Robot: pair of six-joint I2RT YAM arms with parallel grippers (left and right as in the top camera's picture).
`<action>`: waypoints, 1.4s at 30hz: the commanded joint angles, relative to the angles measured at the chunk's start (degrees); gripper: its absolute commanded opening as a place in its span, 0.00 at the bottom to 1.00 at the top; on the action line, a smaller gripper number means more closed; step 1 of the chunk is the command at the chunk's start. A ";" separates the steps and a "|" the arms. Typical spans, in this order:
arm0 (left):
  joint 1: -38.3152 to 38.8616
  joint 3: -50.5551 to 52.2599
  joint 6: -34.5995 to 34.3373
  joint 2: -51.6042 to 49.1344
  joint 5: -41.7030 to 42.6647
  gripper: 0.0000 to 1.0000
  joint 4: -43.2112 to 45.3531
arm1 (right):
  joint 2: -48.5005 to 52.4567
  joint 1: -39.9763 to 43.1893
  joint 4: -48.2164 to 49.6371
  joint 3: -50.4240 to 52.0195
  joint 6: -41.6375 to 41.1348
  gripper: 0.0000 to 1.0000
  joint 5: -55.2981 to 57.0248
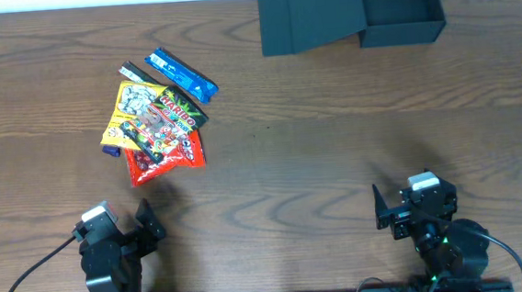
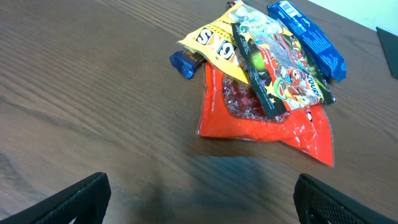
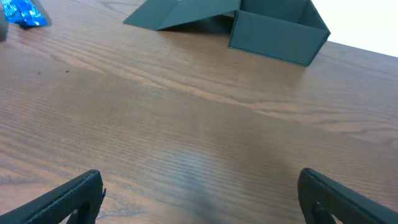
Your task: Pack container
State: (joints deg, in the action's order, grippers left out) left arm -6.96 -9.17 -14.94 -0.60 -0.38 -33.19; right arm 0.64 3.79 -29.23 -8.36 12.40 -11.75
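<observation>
The container is a dark rectangular box at the table's far right, standing open with its flap lid folded out to the left; the right wrist view shows the container far ahead. A pile of snack packets lies at the left: a yellow packet, a colourful packet, a red packet and a blue bar. The left wrist view shows the red packet and blue bar just ahead. My left gripper and right gripper both hover open and empty near the front edge.
A small dark blue wrapped sweet pokes out at the pile's left side, seen in the left wrist view as a small blue piece. Wooden tabletop stretches between the pile, the box and both arms.
</observation>
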 commanded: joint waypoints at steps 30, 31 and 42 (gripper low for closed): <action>0.24 0.52 0.81 0.35 -0.15 0.95 0.04 | -0.33 -0.35 0.11 0.28 -1.40 0.99 -0.79; 0.24 0.52 0.81 0.35 -0.15 0.95 0.02 | -0.33 -0.35 0.17 0.28 -3.63 0.99 -1.38; 0.24 0.52 0.81 0.35 -0.15 0.95 0.02 | -0.33 -0.35 0.11 0.28 -43.41 0.99 -5.25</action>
State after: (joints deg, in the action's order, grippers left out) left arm -6.96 -9.17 -14.94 -0.58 -0.38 -33.21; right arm 0.64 3.77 -28.93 -8.36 -15.07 -15.25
